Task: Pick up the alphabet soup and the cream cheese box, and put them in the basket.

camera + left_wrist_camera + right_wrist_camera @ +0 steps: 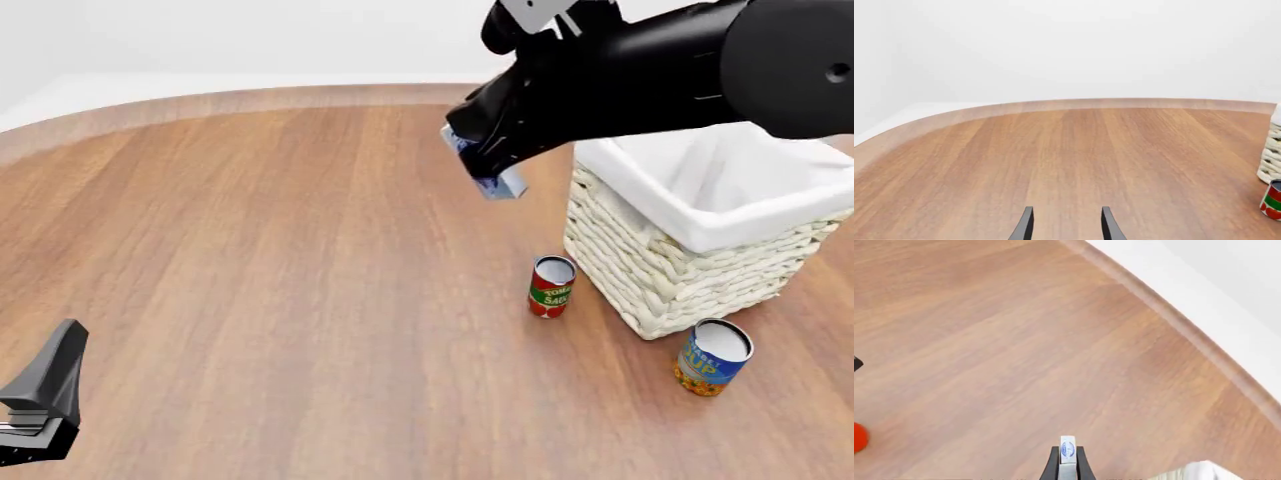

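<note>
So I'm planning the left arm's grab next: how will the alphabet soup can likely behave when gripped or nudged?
The alphabet soup stands upright on the table beside the basket, so it probably stays put under a gentle nudge. It looks like a rigid can, likely stiff between the fingers. If knocked over, its round body would probably roll.

Tomato sauce can [551,286] upright on table [267,250].

Bright even render light, soft faint shadows, sharp focus, no glare

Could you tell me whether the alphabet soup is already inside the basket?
No, the alphabet soup stands on the table beside the basket.
</note>
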{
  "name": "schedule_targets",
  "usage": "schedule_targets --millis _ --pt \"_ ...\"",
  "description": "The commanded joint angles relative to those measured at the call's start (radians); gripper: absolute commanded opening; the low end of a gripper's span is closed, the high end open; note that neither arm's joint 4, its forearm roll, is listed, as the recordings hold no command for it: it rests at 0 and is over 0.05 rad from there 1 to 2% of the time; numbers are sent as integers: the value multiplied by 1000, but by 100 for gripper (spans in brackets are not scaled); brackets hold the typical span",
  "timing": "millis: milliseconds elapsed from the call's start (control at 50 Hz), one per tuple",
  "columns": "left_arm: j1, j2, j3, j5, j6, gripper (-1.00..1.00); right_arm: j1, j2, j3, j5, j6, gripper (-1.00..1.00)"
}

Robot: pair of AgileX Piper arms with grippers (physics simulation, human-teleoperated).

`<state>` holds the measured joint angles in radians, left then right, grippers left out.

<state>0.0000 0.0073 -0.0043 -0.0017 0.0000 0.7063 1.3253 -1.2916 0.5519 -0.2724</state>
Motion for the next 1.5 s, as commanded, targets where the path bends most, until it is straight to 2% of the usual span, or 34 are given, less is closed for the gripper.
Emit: schedule_targets --millis 20,280,320,380,700,840,1140,1500 --pt "0 0 0 0 0 100 14 -50 -13 37 52 -100" --pt "0 0 0 0 0 100 -14 -82 -59 116 73 -100" --pt "0 0 0 0 0 100 -20 -77 -127 173 71 -100" --pt "0 0 0 0 0 100 -20 -98 -80 147 74 -100" --pt "0 0 0 0 0 100 -81 -141 -179 236 107 -100" --pt "0 0 0 0 0 100 -93 -152 -223 270 143 -100" --pt "0 0 0 0 0 100 -118 -181 -311 340 153 -100" --pt "0 0 0 0 0 100 -158 -236 -319 400 152 -100"
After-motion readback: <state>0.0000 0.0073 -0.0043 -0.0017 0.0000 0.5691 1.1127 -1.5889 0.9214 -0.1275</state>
